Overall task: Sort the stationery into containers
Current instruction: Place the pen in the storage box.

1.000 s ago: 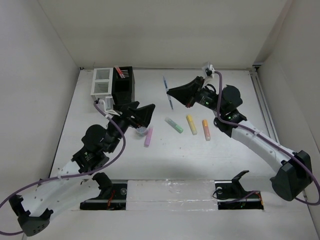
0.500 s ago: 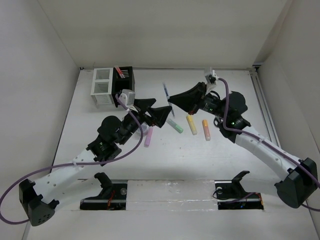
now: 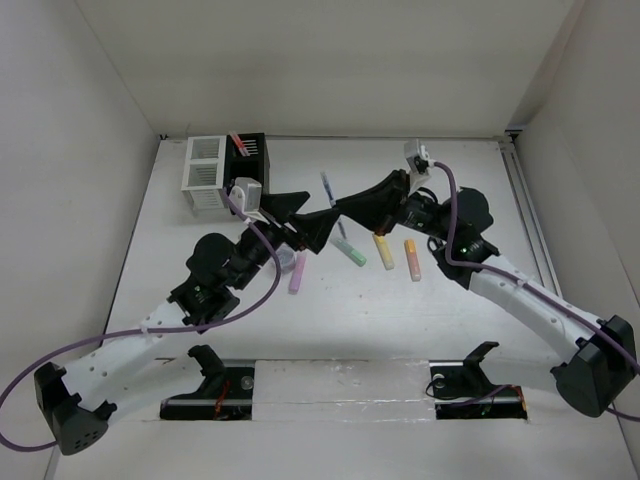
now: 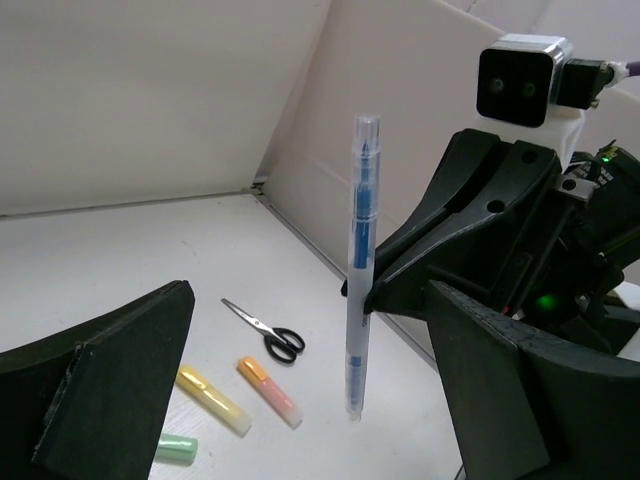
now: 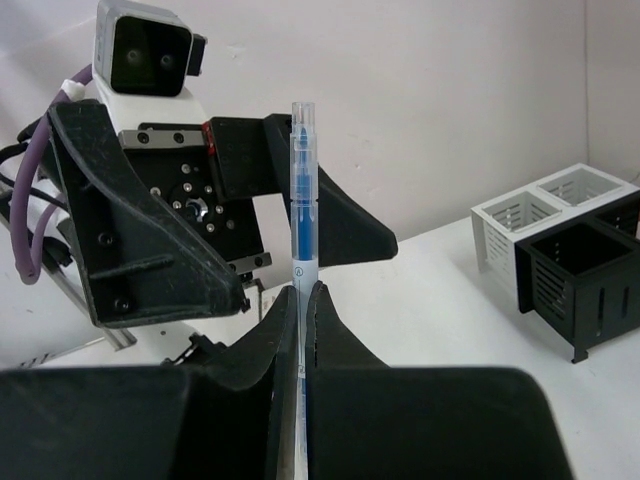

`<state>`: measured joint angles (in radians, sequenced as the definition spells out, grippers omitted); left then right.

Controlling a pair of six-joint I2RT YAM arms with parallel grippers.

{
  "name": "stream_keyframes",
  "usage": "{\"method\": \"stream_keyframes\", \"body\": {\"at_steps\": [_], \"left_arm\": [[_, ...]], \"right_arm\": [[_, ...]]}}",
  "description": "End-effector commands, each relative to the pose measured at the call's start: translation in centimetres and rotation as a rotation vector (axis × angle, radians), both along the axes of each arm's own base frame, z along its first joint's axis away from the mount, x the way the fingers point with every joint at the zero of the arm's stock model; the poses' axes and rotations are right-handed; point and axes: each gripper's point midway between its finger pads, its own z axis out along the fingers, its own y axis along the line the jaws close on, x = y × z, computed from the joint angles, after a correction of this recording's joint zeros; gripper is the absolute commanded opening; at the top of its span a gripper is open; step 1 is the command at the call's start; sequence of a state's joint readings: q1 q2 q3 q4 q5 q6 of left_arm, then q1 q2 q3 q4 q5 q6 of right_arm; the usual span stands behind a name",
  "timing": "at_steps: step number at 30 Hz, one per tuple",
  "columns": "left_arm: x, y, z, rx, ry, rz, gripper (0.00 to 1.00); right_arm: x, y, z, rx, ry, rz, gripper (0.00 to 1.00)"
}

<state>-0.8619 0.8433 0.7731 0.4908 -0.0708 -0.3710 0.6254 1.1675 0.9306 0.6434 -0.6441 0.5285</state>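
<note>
Blue pen (image 4: 360,270), carried toward the front since a second earlier to meet the spread left pincer (image 4: 310,300), stood upright above the surface (image 4: 150,260), capped tip up, pinched below its middle by the right pincer (image 5: 302,300).

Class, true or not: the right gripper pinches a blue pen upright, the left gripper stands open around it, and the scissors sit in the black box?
Wrong on the scissors: they lie on the table, as the left wrist view shows. The right gripper does pinch the blue pen upright, with the left gripper open around it.
</note>
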Motion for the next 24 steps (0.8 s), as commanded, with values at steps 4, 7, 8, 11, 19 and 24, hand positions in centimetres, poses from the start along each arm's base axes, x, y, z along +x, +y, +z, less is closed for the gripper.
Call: {"method": "stream_keyframes", "body": {"at_steps": [4,7,8,11,19,24], "left_arm": [[-1.3,1.4,5.4,-0.102,-0.121,-0.005,0.93],[-1.3,1.5,5.7,-0.108,-0.127,-0.004,0.89],[-1.1,1.2,5.4,-0.102,-0.121,-0.005,0.89],[-0.9,1.0,5.1,-0.094,-0.114,-0.005,0.82],[-0.7,0.7,4.8,-0.093,-0.102,-0.008,0.49],[-0.7,0.7,4.6,-0.086,-0.096,-0.008,0.3]], "right_arm": [[-1.8,0.7,1.3,0.031,-0.064,0.056,0.0],[-2.1,0.9,1.3,0.032,-0.064,0.065,0.0],[-2.1,0.9,1.3,0.032,-0.064,0.065,0.0],[-2.5,1.2,1.3,0.03,-0.072,0.073,0.0],[-2.3,1.1,1.4,0.033,-0.07,0.065,0.0],[-2.8,1.3,1.8,0.037,-0.081,0.082,0.0]]}}
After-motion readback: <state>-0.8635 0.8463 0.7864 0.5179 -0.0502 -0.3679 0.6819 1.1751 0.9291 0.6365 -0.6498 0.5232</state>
